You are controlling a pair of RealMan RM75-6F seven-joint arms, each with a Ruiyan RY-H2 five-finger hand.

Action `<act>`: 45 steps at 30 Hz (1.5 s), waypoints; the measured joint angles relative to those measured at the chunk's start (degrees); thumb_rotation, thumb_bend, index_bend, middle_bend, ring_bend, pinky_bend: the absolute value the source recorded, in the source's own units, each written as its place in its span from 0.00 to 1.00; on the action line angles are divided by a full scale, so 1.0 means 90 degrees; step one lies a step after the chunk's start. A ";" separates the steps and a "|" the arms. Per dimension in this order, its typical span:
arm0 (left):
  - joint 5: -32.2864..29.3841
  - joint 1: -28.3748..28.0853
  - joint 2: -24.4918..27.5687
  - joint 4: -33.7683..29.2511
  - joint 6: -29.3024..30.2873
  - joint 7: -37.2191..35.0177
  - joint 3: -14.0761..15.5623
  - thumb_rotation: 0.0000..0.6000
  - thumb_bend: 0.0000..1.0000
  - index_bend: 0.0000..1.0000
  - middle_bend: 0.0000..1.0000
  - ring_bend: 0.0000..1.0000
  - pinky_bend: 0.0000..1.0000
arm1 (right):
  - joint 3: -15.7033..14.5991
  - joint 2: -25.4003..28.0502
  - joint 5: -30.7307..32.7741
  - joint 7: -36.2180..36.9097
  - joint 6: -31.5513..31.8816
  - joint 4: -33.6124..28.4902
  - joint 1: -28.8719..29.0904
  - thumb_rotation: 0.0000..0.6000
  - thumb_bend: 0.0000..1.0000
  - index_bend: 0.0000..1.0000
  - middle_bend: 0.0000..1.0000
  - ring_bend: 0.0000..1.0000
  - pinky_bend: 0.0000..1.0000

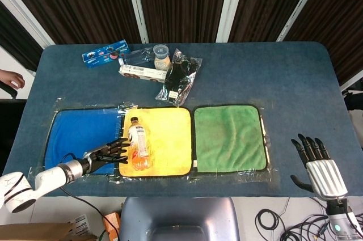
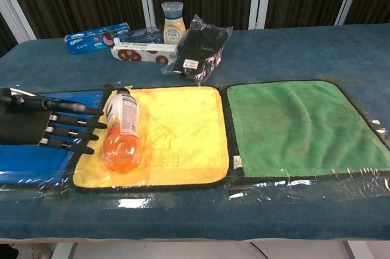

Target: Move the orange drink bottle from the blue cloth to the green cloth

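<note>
Orange drink bottle [image 1: 138, 147] lay on its side on yellow cloth [image 1: 164, 139], near cloth's left edge, cap toward far side. Left hand [image 1: 105, 154] just beside it, fingers spread, holding nothing, over blue cloth [image 1: 76, 136] edge. Green cloth [image 1: 229, 137] bare. Right hand [image 1: 317, 164] open-fingered, well apart at tabletop [image 1: 283, 76] near-right edge.

yellow cloth [image 1: 164, 139] mid-table | Oreo pack [image 1: 105, 53], biscuit box [image 1: 142, 73], sauce bottle, black bag [image 1: 180, 76] at back
</note>
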 measured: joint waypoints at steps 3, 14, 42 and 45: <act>-0.0003 -0.0119 -0.0125 0.0151 -0.0012 -0.0094 0.0002 1.00 0.20 0.00 0.07 0.04 0.29 | 0.0008 0.0003 0.0021 0.0005 -0.0002 -0.0004 0.0000 1.00 0.14 0.00 0.00 0.00 0.00; 0.0077 -0.0481 -0.0466 0.0497 0.0097 -0.0787 0.0101 1.00 0.20 0.00 0.07 0.04 0.29 | 0.0015 0.0033 0.0044 0.0073 -0.0013 0.0002 0.0004 1.00 0.14 0.00 0.00 0.00 0.00; -0.0202 -0.1407 -0.1045 0.0421 0.0084 -0.1321 0.0090 1.00 0.20 0.00 0.02 0.01 0.29 | -0.0011 0.0116 -0.0023 0.0283 0.0005 0.0034 0.0010 1.00 0.14 0.00 0.00 0.00 0.00; -0.0359 -0.1426 -0.1093 0.0408 0.0005 -0.1197 0.0014 1.00 0.20 0.00 0.01 0.00 0.29 | -0.0013 0.0122 -0.0032 0.0300 0.0018 0.0033 0.0006 1.00 0.14 0.00 0.00 0.00 0.00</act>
